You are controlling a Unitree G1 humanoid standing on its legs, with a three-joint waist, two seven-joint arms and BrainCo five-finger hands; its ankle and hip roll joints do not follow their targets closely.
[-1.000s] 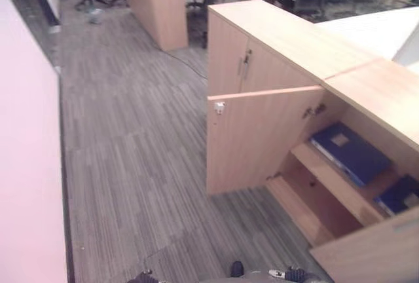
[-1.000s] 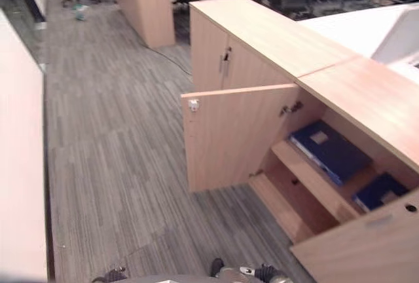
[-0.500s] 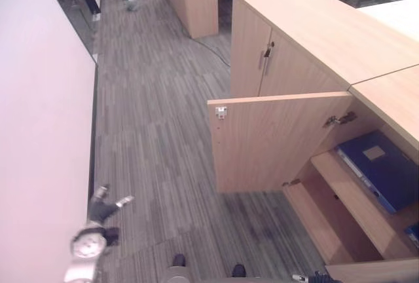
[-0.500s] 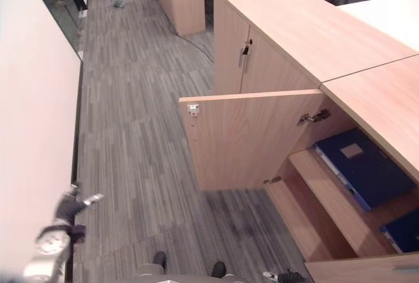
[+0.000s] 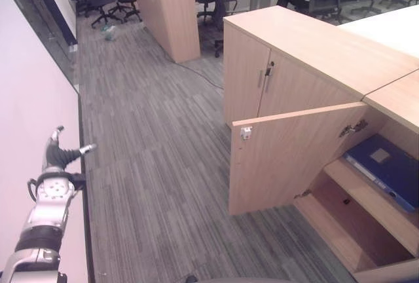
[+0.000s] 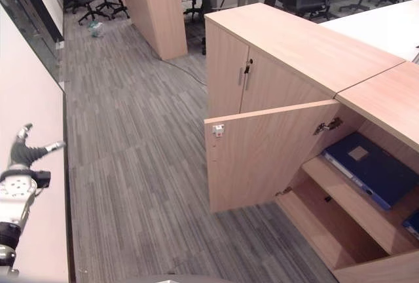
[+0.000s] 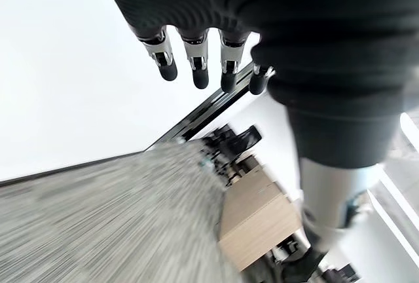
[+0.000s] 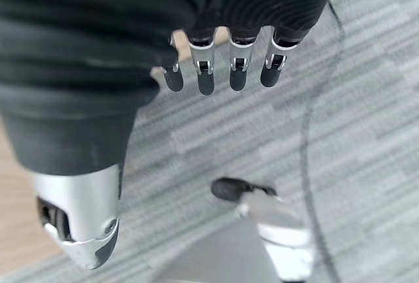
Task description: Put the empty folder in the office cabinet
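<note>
left eye view: blue folder on the cabinet shelf, both hands free

left eye view shows the office cabinet (image 5: 308, 165) with its door (image 5: 294, 158) swung wide over the grey carpet (image 5: 150, 165). on the upper shelf (image 5: 366, 191) inside lies a dark blue folder (image 5: 386, 168), flat on its side, with a pale label patch on its cover and a lighter edge along the front. the right eye view shows a second blue thing (image 6: 412, 221) lower at the far right edge, too cut off to name. whether the folder on the shelf is the empty one, i cannot tell.

the left hand (image 5: 55, 158) hangs out by the white wall (image 5: 33, 99), well apart from the cabinet, fingers straight and spread, holding nothing. the right hand (image 8: 222, 67) in its own wrist view points down at the carpet, fingers straight and relaxed, also holding nothing.

judging by its look, the folder is a stiff board binder, light if empty, with a smooth cover that may slide under dark fingertips. the spine or a long edge seems the best place to take hold, thumb on one face and fingers on the other.
</note>
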